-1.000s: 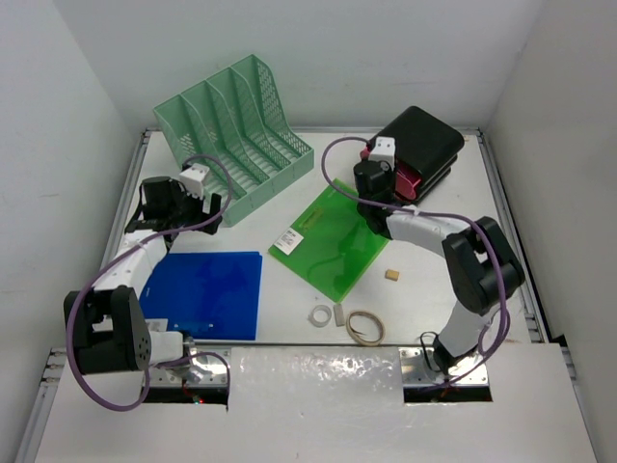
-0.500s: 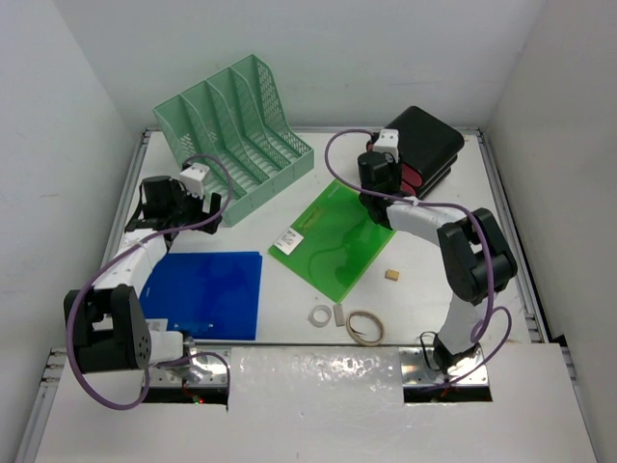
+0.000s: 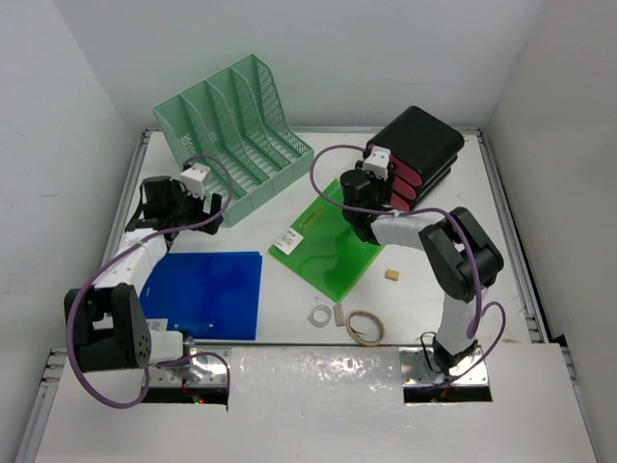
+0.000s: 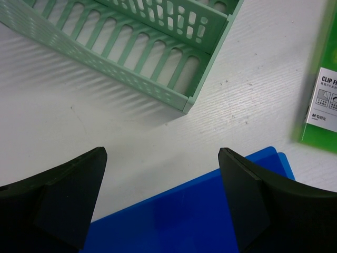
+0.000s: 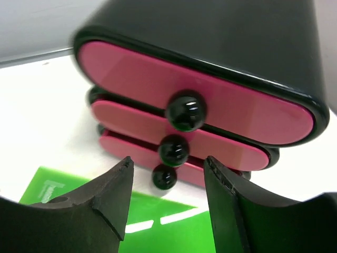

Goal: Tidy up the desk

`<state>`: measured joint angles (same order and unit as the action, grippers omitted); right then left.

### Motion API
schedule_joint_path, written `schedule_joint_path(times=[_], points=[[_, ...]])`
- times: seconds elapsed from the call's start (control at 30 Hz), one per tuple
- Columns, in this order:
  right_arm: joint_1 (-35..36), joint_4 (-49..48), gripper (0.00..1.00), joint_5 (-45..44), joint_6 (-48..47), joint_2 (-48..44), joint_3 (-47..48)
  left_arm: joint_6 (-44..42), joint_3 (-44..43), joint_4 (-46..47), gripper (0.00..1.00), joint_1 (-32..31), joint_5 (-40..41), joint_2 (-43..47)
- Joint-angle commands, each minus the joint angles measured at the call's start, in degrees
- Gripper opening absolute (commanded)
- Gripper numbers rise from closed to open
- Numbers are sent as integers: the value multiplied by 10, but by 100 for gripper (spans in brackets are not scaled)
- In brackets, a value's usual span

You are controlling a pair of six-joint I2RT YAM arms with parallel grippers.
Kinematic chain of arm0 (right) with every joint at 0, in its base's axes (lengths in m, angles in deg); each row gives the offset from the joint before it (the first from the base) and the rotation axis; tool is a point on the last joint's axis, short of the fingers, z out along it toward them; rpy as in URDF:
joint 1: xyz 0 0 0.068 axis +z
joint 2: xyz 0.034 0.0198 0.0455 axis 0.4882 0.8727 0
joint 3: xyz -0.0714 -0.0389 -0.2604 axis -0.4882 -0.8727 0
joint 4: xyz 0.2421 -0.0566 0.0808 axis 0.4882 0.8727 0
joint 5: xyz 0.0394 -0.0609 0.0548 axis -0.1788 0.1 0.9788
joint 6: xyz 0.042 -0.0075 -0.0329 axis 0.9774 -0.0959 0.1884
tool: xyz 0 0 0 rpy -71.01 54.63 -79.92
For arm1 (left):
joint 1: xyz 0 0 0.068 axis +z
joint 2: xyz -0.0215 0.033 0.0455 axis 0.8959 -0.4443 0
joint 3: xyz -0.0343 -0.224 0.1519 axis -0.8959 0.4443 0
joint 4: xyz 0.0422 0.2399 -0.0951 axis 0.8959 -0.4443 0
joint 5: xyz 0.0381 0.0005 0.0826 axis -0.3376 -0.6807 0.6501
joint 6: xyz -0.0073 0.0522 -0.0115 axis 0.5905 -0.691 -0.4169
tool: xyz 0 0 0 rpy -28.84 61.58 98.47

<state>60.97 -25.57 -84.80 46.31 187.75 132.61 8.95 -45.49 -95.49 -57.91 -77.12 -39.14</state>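
Observation:
The desk (image 3: pixel 453 280) is a white tabletop with metal rails. My right gripper (image 3: pixel 376 197) hovers over the far edge of a green folder (image 3: pixel 328 241), facing a black drawer unit (image 3: pixel 419 145). In the right wrist view the right gripper (image 5: pixel 168 174) stands open with nothing between its fingers. Just ahead are the pink drawers (image 5: pixel 131 68) and their black knobs (image 5: pixel 185 112). My left gripper (image 3: pixel 198 214) is open beside the mint-green mesh rack (image 3: pixel 236 130). In the left wrist view the left gripper (image 4: pixel 163 200) hangs empty over the far edge of a blue folder (image 4: pixel 174 221).
The blue folder (image 3: pixel 204 292) lies flat at the near left. A tape ring (image 3: pixel 319 314), a small eraser (image 3: pixel 339 314), a rubber band loop (image 3: pixel 363 326) and a small tan block (image 3: pixel 391 275) lie near the front. White walls close in three sides.
My right gripper stayed at the drawer fronts, over the green folder, and its jaws widened. The left arm has not moved.

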Motion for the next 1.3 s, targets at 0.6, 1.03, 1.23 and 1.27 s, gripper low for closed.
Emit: schedule_joint_path(times=[0.6, 1.03, 1.23, 1.27], points=[[-70, 94, 47, 47, 160, 61, 79, -6, -23, 9, 86, 0, -9, 4], [-79, 82, 6, 65, 166, 50, 55, -3, -22, 12, 86, -1, -2, 6], [-48, 59, 0, 74, 183, 4, -6, -3, -24, 11, 86, -1, -7, 7], [-41, 60, 0, 59, 179, -3, -13, -3, -23, 11, 86, 0, -8, 6]])
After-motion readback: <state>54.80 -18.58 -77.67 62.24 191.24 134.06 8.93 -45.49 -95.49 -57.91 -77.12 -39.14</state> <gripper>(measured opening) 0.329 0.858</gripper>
